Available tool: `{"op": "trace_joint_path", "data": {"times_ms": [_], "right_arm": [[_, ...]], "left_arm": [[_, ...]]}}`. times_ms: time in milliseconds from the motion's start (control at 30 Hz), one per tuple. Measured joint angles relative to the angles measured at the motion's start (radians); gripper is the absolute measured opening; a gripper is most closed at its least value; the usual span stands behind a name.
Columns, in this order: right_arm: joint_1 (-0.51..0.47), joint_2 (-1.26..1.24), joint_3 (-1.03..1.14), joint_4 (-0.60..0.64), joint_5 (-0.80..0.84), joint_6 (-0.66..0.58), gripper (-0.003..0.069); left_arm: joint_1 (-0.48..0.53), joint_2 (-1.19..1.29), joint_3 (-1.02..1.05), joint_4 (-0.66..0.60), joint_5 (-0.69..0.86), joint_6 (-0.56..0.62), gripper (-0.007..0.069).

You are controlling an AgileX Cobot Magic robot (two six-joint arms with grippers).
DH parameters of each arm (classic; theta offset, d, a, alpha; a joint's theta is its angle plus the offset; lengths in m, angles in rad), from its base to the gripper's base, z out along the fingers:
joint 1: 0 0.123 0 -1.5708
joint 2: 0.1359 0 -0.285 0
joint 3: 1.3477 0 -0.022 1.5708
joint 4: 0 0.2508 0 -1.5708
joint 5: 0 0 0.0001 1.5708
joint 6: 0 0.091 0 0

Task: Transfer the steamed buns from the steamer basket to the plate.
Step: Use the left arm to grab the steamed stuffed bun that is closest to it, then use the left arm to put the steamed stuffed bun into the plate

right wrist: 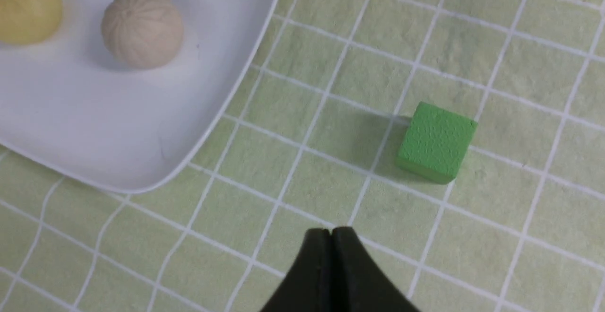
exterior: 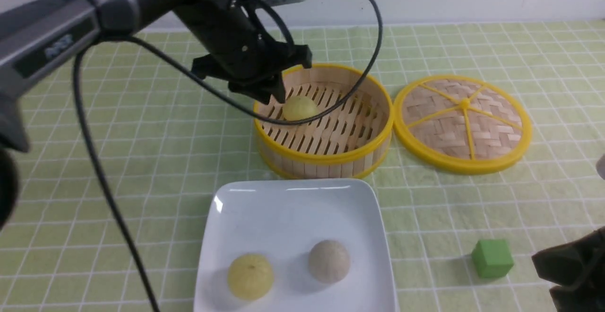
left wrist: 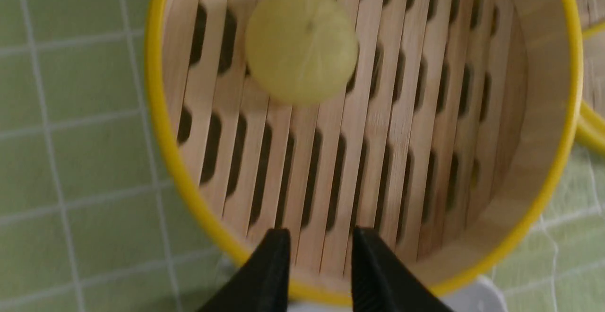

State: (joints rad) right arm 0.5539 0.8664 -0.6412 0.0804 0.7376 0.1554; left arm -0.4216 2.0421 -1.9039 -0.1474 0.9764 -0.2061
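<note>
You've got a pale green bench [exterior: 142, 160] gridded in white. The tan slatted steamer basket [exterior: 326, 160] is rimmed yellow, its woven lid [exterior: 463, 123] yellow-spoked. Two pale yellow buns [exterior: 250, 276], one greyish-beige bun [exterior: 329, 261], glossy white plate [exterior: 283, 217], green cube [exterior: 492, 258], black fingers [left wrist: 269, 274].

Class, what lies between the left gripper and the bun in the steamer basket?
Only bare slatted floor of the steamer basket; left wrist view shows it.

Plate [exterior: 293, 198] near edge cut off at six o'clock, right gripper [exterior: 567, 267] cropped at four o'clock, steamer basket [exterior: 331, 158] rim at ten o'clock hidden behind left gripper [exterior: 272, 95], yellow bun [left wrist: 301, 45] blurred in left wrist view
</note>
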Motion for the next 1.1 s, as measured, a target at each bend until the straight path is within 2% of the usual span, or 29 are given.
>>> {"op": "trace_joint_path", "data": {"times_ms": [167, 300, 400, 500, 600, 767, 933, 1067, 1100], "right_arm": [[0.000, 0.000, 0.002, 0.000, -0.015, 0.000, -0.0003], [0.000, 0.000, 0.003, 0.000, -0.038, 0.000, 0.0001], [0.000, 0.000, 0.003, 0.000, -0.052, 0.002, 0.0002], [0.000, 0.000, 0.003, 0.000, -0.057, 0.003, 0.0004], [0.000, 0.000, 0.003, 0.000, -0.051, 0.003, 0.0006], [0.000, -0.033, 0.003, -0.023, -0.027, 0.003, 0.0011], [0.000, -0.101, 0.003, -0.055, 0.001, 0.003, 0.0013], [-0.005, -0.188, 0.003, -0.068, 0.070, 0.003, 0.0018], [-0.005, -0.192, 0.003, -0.068, 0.074, 0.003, 0.0018]], "left_arm": [[-0.003, 0.186, -0.211, 0.009, -0.004, -0.016, 0.0372], [-0.003, 0.303, -0.292, 0.018, -0.001, -0.018, 0.0377], [-0.003, 0.355, -0.304, 0.019, 0.003, -0.051, 0.0318], [-0.014, 0.358, -0.316, 0.026, 0.017, -0.055, 0.0097], [-0.034, 0.330, -0.327, 0.055, 0.066, -0.045, 0.0027], [-0.048, 0.191, -0.366, 0.095, 0.236, -0.012, 0.0019], [-0.048, 0.004, -0.293, 0.158, 0.253, -0.007, 0.0019], [-0.088, -0.230, 0.072, 0.139, 0.255, -0.011, 0.0019], [-0.092, -0.238, 0.072, 0.137, 0.255, -0.011, 0.0019]]}}
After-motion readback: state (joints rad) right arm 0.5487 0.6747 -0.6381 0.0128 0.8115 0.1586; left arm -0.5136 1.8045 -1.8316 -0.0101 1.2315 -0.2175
